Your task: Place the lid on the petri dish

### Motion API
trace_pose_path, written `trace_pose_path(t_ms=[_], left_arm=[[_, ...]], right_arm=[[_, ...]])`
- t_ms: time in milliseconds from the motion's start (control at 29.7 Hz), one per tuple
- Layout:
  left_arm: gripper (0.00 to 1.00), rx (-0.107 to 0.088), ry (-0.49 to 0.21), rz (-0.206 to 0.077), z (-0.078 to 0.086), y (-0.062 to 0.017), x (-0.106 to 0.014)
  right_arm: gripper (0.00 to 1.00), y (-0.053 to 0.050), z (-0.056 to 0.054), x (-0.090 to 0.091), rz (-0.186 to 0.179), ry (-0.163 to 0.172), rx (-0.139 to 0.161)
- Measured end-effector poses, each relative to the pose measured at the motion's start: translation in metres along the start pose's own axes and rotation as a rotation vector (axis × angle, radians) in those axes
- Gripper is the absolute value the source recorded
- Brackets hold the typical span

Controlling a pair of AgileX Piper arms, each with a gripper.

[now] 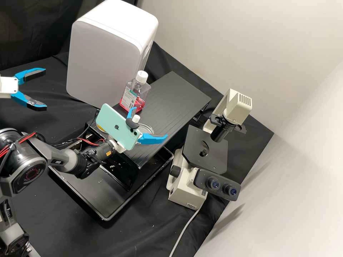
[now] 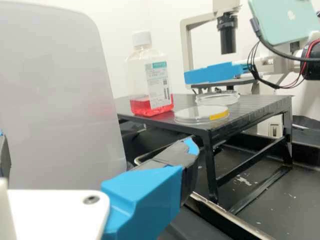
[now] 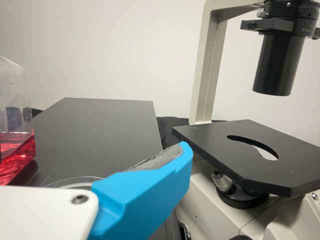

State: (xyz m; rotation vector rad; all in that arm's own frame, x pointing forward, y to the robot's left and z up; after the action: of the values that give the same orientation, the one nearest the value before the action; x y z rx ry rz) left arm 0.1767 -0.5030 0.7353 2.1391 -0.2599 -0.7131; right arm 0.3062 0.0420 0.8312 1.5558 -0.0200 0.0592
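On the black raised platform (image 1: 178, 100) lie two clear round pieces. In the left wrist view the flat lid (image 2: 201, 114) with a yellow mark lies closer to the camera, and the taller petri dish (image 2: 217, 97) sits just beyond it. My right gripper (image 1: 150, 122) hovers open just over the dish (image 1: 144, 127), one blue finger (image 2: 215, 72) above its rim; the dish's clear edge (image 3: 75, 181) shows beside that finger (image 3: 150, 185). At the bench's far left my left gripper (image 1: 40, 89) stands open and empty, well away from the platform, with one finger (image 2: 170, 165) in its own view.
A flask of red liquid (image 1: 134, 92) stands midway along the platform's back-left edge, close to the dish. A big white box (image 1: 107, 50) stands behind it. The microscope (image 1: 210, 150) is to the right. Under the platform lies a black tray (image 1: 107, 200).
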Motion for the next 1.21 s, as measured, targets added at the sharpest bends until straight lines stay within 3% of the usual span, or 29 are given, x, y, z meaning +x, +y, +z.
trace_pose_path(t_ms=[135,404,538,639,740,942,1211], left_arm=[[1.00,-0.023,0.018,0.012,0.004,0.0006,-0.007],[1.00,-0.018,0.009,0.010,0.006,-0.0002,-0.010],[1.00,-0.015,-0.049,-0.030,0.011,-0.0063,-0.007],[1.00,-0.040,-0.105,-0.072,0.015,-0.0124,-0.005],[1.00,-0.041,-0.140,-0.088,0.017,-0.0144,-0.004],[1.00,-0.053,-0.166,-0.092,0.015,-0.0134,0.006],[1.00,-0.060,-0.138,-0.107,0.004,-0.0187,0.032]], right_arm=[[1.00,0.000,0.000,0.000,0.000,0.000,0.000],[1.00,0.000,0.000,0.000,0.000,0.000,0.000],[1.00,0.000,0.000,0.000,0.000,0.000,0.000],[1.00,0.000,0.000,0.000,0.000,0.000,0.000],[1.00,0.000,0.000,0.000,0.000,0.000,0.000],[1.00,0.000,0.000,0.000,0.000,0.000,0.000],[1.00,0.000,0.000,0.000,0.000,0.000,0.000]])
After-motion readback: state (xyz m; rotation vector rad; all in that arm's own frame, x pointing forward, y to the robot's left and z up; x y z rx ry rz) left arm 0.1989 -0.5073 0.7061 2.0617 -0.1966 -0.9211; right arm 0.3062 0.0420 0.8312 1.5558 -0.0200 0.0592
